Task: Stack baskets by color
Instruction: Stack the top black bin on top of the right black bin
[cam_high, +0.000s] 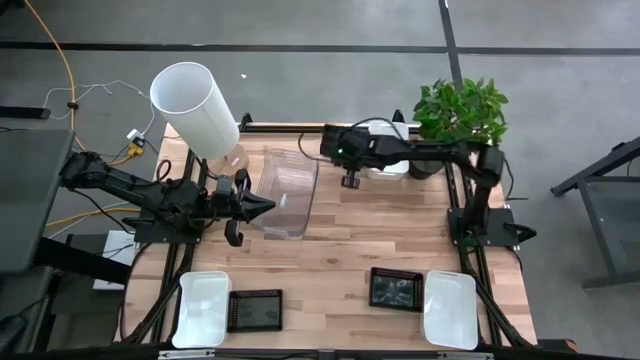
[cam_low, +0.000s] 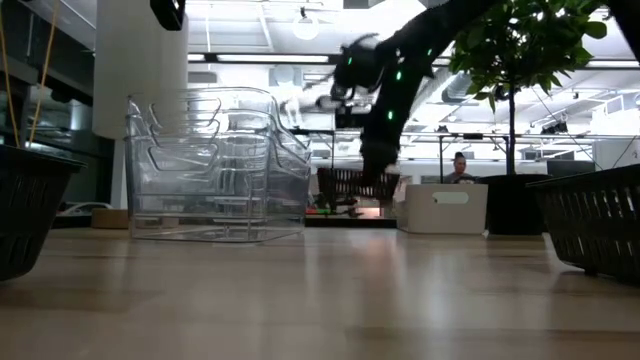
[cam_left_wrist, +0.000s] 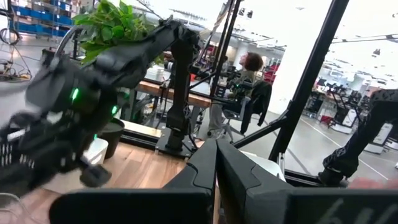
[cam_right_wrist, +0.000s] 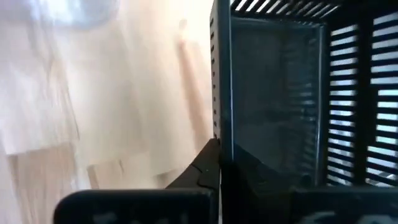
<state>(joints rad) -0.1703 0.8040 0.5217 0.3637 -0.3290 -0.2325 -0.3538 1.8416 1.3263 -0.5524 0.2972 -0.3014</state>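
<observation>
Clear plastic baskets (cam_high: 285, 190), nested into one see-through stack, stand near the middle of the wooden table (cam_high: 340, 255) in the high view, and I take this stack as the landmark. Just left of it the left gripper (cam_high: 262, 207) points at its wall with the fingers pressed together, holding nothing. To the right of the stack, and a little farther back, the right gripper (cam_high: 351, 181) hangs under its dark arm; behind it, near the green plant (cam_high: 462, 112), a white basket (cam_high: 392, 165) is partly covered. A tall white cylinder (cam_high: 195, 107) rises behind the stack on its left. At the front edge, well apart from the stack, lie two white opaque baskets (cam_high: 203, 308) (cam_high: 449, 308) and two small black slatted baskets (cam_high: 255, 310) (cam_high: 396, 289).

From the low view, the clear stack (cam_low: 215, 165) stands left of centre, and to its right the right gripper (cam_low: 372, 185) holds a black basket (cam_low: 355, 188) (lifted just above the table, it seems).

By the left wrist view, the left fingers (cam_left_wrist: 205, 171) touch each other.

In the right wrist view, the right fingers (cam_right_wrist: 208, 165) pinch the thin wall of the black slatted basket (cam_right_wrist: 298, 93).
</observation>
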